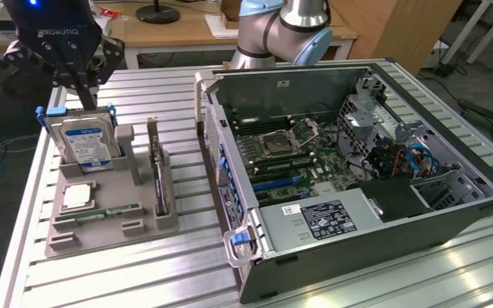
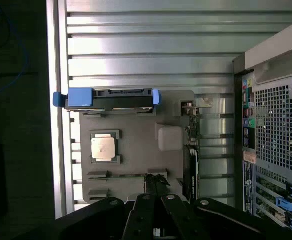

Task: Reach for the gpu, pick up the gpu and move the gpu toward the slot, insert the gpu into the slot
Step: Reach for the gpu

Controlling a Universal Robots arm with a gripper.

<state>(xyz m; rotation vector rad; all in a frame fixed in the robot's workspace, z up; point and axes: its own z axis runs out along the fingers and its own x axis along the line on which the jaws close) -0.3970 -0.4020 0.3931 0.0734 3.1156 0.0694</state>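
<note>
I'm on the reaching step. My gripper (image 1: 88, 96) is clenched and empty, over the grey holder. I think it must open above the gpu (image 1: 158, 179).

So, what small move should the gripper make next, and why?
Probably shift toward the exterior view's right and open: the shut gripper hangs in front of the hard drive, while the gpu stands untouched in the grey holder beside it.
</note>
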